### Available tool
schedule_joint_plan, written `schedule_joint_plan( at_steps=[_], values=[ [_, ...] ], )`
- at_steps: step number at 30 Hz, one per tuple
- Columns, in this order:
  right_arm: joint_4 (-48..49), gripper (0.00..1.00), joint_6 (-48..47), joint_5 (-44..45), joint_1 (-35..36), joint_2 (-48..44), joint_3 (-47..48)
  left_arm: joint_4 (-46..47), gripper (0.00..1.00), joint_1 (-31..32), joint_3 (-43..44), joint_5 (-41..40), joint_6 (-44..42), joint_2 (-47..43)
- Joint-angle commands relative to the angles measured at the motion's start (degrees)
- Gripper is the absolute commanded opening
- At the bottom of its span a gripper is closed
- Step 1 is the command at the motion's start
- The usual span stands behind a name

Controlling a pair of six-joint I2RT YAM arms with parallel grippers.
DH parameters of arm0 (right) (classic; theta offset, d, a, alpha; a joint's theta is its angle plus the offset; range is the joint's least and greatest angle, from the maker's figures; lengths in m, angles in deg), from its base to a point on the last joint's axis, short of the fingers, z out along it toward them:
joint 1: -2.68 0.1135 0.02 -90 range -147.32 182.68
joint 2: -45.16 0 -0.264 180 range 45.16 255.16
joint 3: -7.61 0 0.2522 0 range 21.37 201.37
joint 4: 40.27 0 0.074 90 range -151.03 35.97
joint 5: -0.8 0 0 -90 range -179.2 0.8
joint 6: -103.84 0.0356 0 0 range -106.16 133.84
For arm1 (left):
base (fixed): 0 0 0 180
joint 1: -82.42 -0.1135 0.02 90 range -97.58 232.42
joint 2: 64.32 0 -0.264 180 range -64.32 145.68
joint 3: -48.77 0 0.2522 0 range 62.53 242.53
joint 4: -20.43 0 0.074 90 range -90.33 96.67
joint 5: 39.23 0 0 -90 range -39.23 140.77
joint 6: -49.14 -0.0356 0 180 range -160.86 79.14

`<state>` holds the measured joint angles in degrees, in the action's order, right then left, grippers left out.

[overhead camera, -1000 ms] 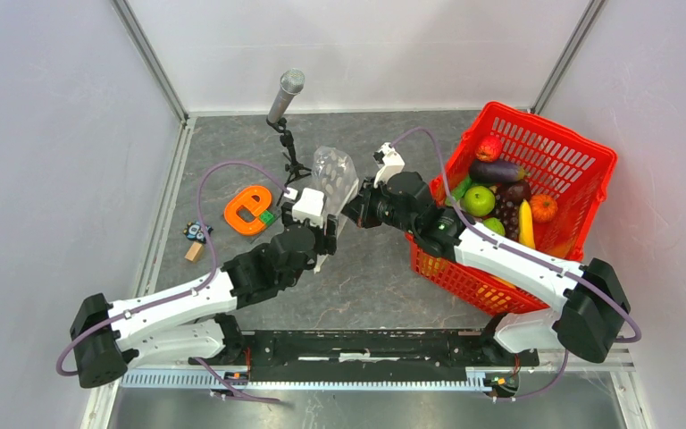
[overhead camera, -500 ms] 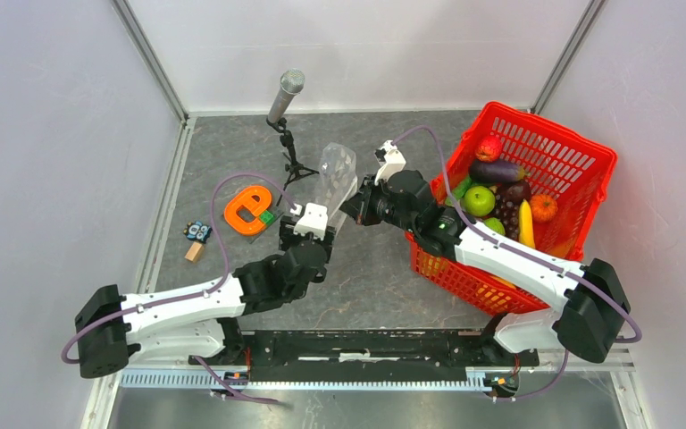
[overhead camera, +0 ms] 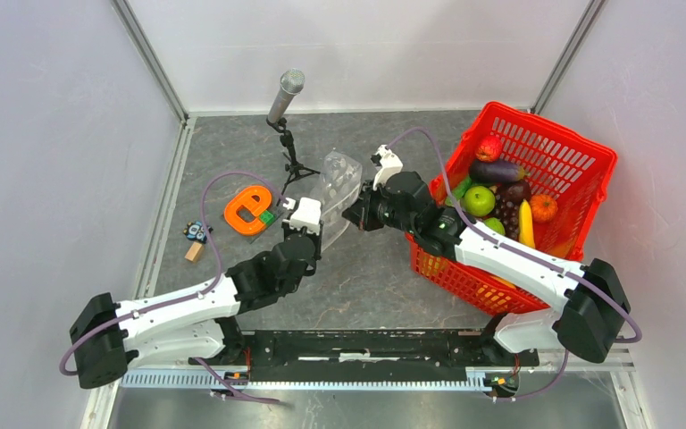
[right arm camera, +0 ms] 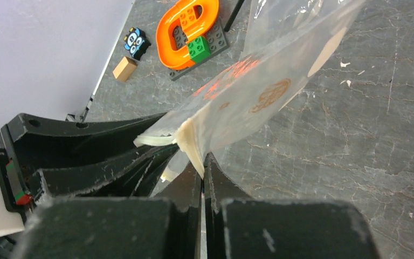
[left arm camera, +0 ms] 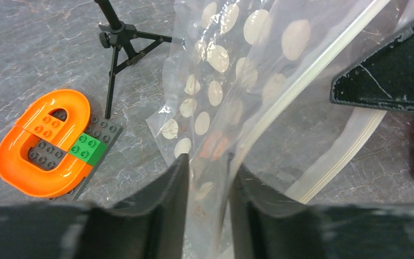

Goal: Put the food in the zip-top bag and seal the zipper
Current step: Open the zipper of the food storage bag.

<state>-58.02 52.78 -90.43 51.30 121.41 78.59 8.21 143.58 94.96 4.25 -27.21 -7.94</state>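
Holding the bag (overhead camera: 338, 181) up mid-worktop (overhead camera: 366, 277), my right hand (right arm camera: 202, 167) is clamped on its edge; my left hand (left arm camera: 207, 162) sits slightly open astride the film, not pinching it. It looks light, limp and slippery, so I'd grip the stiffer zipper (left arm camera: 312, 62). Food (overhead camera: 491, 198) lies in the basket (overhead camera: 556, 154). The surface is grey and matte, with white walls close by.

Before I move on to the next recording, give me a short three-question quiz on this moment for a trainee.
1. True or false: the food is already inside the dotted bag.
2. Which jaws are pinched shut on the bag's edge? A: left jaws. B: right jaws. C: neither.
3. What stands on the small tripod beyond the bag?
Key: 1 false, the food lies in the red basket; 2 B, the left jaws stand apart around the bag; 3 the microphone.
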Motion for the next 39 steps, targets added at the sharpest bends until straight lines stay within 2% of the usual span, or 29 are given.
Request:
schedule_joint_plan(
  at_steps=[1,3,6,8,13,17,20,25,30,35,39],
  values=[
    [-1.6,0.0,-2.7,-1.0,-0.1,-0.5,1.7,1.9,0.32,-2.6,1.1,6.5,0.1,-0.1],
    [-3.2,0.0,-4.1,-1.4,-0.1,0.0,2.3,0.9,0.24,-3.3,1.4,7.3,0.4,-0.3],
    [-7.7,0.0,-7.4,0.1,-0.1,1.2,3.9,-1.3,0.08,-4.0,3.0,8.3,1.0,-1.7],
    [-10.1,0.0,-9.7,0.7,-0.2,2.1,4.9,-4.9,0.02,-4.3,4.8,8.4,1.0,-2.9],
    [-11.8,0.0,-12.6,-1.8,-0.2,3.1,6.1,-11.4,0.02,-4.7,9.1,6.4,2.2,-4.8],
    [-16.5,0.0,-16.9,0.1,-0.2,5.4,9.2,-22.2,0.02,-4.7,15.9,2.2,7.6,-4.7],
    [-19.7,0.0,-18.8,5.0,-0.7,7.5,10.9,-31.3,0.02,-4.6,20.4,5.5,14.8,-3.8],
    [-23.6,0.0,-24.3,4.9,-1.5,11.3,15.4,-44.9,0.02,-4.6,25.1,9.3,24.6,-1.5],
    [-24.4,0.0,-30.6,-0.5,-1.5,14.5,19.2,-42.5,0.02,-4.6,21.4,17.3,28.5,-1.6],
    [-26.8,0.0,-32.1,-2.7,-1.5,18.9,21.5,-38.0,0.02,-5.1,17.6,17.2,30.5,0.8],
    [-26.9,0.02,-31.8,0.4,-1.5,20.4,22.3,-34.3,0.02,-7.5,17.0,18.8,28.9,3.2]
  ],
)
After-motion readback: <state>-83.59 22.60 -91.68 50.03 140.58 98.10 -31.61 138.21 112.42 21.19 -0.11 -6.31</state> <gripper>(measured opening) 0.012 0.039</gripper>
